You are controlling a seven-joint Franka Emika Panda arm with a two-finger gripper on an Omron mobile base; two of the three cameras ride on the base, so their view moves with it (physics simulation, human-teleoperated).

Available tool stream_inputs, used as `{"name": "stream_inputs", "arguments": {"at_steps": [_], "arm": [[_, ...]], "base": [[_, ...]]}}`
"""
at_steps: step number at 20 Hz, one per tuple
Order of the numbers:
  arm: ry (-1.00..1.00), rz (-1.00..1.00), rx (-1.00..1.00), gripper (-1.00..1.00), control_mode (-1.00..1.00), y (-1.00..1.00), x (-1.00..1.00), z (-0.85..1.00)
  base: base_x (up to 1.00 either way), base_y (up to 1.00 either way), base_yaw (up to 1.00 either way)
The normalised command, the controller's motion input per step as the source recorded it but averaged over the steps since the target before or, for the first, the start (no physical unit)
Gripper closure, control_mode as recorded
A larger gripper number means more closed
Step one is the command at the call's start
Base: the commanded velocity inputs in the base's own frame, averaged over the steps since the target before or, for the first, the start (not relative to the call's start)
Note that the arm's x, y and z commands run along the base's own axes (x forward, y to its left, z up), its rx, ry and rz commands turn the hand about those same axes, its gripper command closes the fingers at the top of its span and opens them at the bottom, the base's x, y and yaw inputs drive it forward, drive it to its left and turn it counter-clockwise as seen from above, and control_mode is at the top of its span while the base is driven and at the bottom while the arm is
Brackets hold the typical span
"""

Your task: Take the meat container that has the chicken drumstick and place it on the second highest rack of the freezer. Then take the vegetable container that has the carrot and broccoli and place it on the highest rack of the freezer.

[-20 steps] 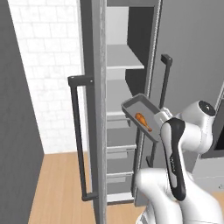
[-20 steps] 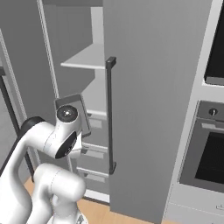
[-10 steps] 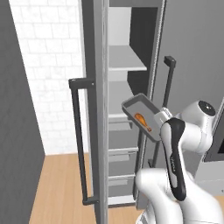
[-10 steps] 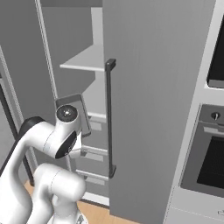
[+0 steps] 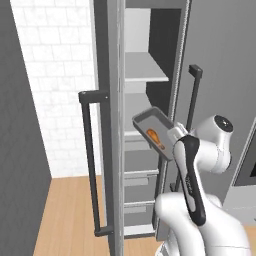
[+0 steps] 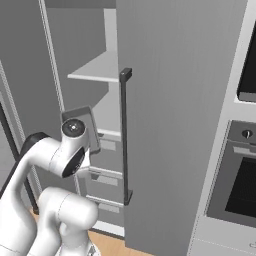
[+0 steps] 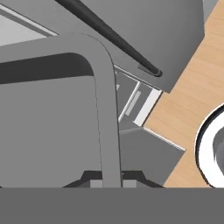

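White brick wall and pale wooden floor [image 5: 60,220] are seen to the left of the tall grey freezer [image 5: 150,40], whose doors with long dark vertical bar handles [image 5: 90,165] stand open. Flat light-grey shelves are shown inside, the highest rack [image 5: 142,67] above and the second highest rack [image 5: 136,112] under it, with drawers [image 5: 140,177] lower down. A shallow grey rectangular meat container [image 5: 150,122] is held tilted in front of the opening, at about the second highest rack's level, and the small orange-brown chicken drumstick [image 5: 154,136] is seen lying inside it. The tool [image 7: 111,183] is clamped narrowly on the container's rim, as shown in the hand view. A black-windowed wall oven [image 6: 240,185] is set to the right of the freezer.
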Motion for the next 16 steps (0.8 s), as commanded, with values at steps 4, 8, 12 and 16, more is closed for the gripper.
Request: {"name": "stream_inputs", "arguments": {"at_steps": [4,8,12,16], "arm": [[0.00,-0.07,0.00,1.00,-1.00,0.16,0.11,0.00],[-0.01,-0.18,0.00,1.00,-1.00,0.05,0.00,0.00],[-0.06,-0.09,0.01,1.00,-1.00,0.00,0.00,0.00],[-0.02,0.00,0.02,1.00,-1.00,0.00,0.01,0.00]], "base": [[0.00,0.00,0.00],[0.00,0.00,0.00],[0.00,0.00,0.00],[0.00,0.00,0.00]]}}
